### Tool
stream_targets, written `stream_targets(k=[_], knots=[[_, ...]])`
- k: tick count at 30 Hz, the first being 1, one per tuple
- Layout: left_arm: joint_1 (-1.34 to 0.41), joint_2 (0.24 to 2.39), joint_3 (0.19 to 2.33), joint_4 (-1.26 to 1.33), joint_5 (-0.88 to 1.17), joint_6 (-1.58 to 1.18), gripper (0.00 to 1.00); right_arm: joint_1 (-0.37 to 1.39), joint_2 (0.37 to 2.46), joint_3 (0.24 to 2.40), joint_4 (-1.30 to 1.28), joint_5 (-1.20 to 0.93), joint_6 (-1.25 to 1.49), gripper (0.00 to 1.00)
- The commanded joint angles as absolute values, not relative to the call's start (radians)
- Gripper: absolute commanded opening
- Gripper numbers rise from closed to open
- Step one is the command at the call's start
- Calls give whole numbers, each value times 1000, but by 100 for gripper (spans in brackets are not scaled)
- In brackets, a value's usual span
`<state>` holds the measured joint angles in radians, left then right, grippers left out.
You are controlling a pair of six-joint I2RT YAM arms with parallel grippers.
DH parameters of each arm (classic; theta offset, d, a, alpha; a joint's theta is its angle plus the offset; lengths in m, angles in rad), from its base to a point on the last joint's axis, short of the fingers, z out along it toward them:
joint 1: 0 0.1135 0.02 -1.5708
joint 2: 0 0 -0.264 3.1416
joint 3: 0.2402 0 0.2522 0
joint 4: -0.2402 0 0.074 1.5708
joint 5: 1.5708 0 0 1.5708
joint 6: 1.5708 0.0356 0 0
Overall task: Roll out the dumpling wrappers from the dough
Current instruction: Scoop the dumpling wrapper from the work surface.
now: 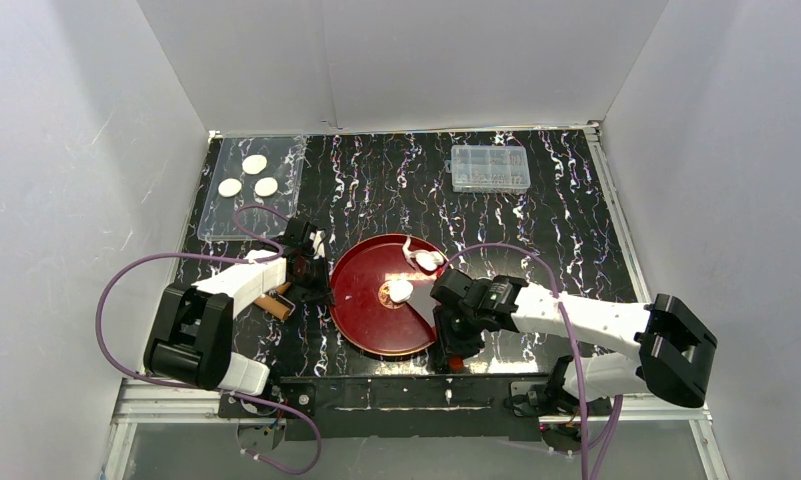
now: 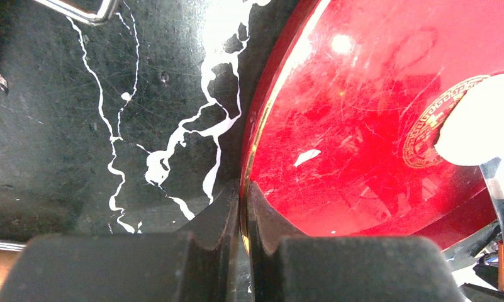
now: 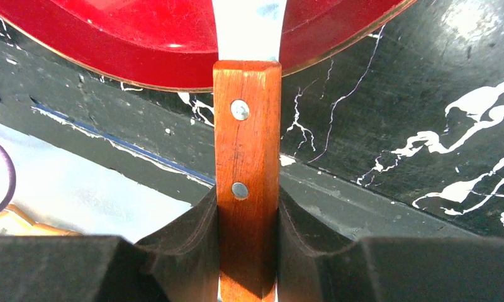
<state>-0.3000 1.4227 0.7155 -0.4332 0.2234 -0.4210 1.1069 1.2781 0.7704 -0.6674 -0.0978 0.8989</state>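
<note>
A red plate point(image 1: 361, 310) lies in the middle of the table. A rounded white lump of dough point(image 1: 401, 290) sits near its centre, and a ragged dough piece point(image 1: 425, 260) lies at its far right rim. My left gripper point(image 1: 319, 285) is shut on the plate's left rim point(image 2: 252, 157), one finger on each side. My right gripper point(image 1: 446, 332) is shut on the wooden handle point(image 3: 247, 157) of a scraper. The scraper's metal blade point(image 1: 417, 314) rests on the plate beside the lump point(image 2: 482, 123). Three dumpling wrappers point(image 1: 247, 175) lie on a clear tray point(image 1: 216, 220) at the far left.
A clear plastic box point(image 1: 489, 168) stands at the far right of the marbled black mat. A brown wooden object point(image 1: 275, 306) lies by the left arm, partly hidden. White walls close in on three sides. The arm bases and a rail run along the near edge.
</note>
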Motion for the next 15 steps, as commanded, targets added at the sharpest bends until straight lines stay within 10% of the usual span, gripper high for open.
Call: stream_targets(k=[1, 15], knots=[[-302, 1385, 703, -471, 246, -400, 0, 1064, 1291, 773, -635, -72, 865, 1], [-300, 1386, 707, -472, 238, -402, 0, 1072, 1295, 807, -699, -257, 747, 1]])
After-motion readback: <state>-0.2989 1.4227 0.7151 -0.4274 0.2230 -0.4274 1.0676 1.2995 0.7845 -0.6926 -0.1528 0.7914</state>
